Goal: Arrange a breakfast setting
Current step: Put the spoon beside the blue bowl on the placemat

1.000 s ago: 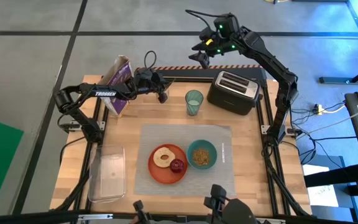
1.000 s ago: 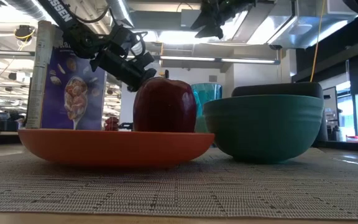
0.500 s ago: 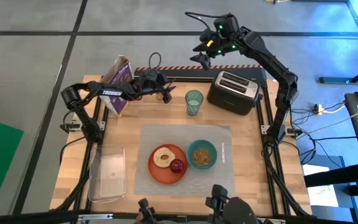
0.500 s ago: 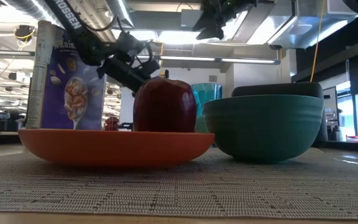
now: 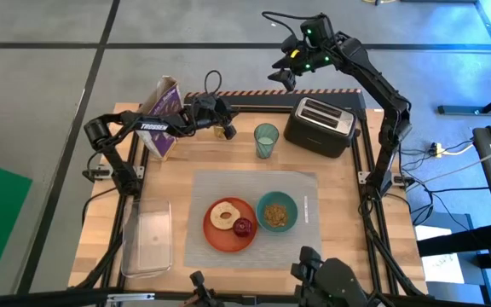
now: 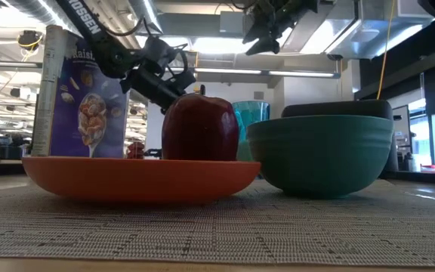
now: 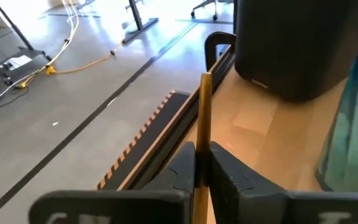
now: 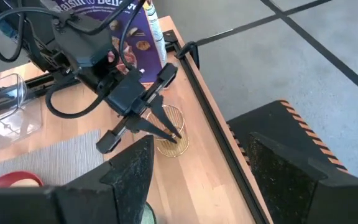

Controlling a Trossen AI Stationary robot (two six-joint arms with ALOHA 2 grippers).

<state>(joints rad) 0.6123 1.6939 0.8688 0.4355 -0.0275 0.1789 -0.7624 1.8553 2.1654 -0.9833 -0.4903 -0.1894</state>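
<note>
We have the left gripper [image 5: 225,130] clamped on the gold spoon [image 7: 202,124] at the table's back edge, just beside the cereal box [image 5: 162,115], likely to carry it to the placemat [image 5: 301,183]. Its arm reaches low across the table. Our right gripper [image 5: 285,75] waits raised beyond the table's back edge, fingers apart.

gold spoon [image 7: 204,118] in left pincer [image 7: 199,163], green cup [image 5: 266,139] upright

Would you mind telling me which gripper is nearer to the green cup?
Left. The left gripper, shut on the gold spoon, is just beside the green cup; the right gripper hovers open beyond the table's far edge.
</note>
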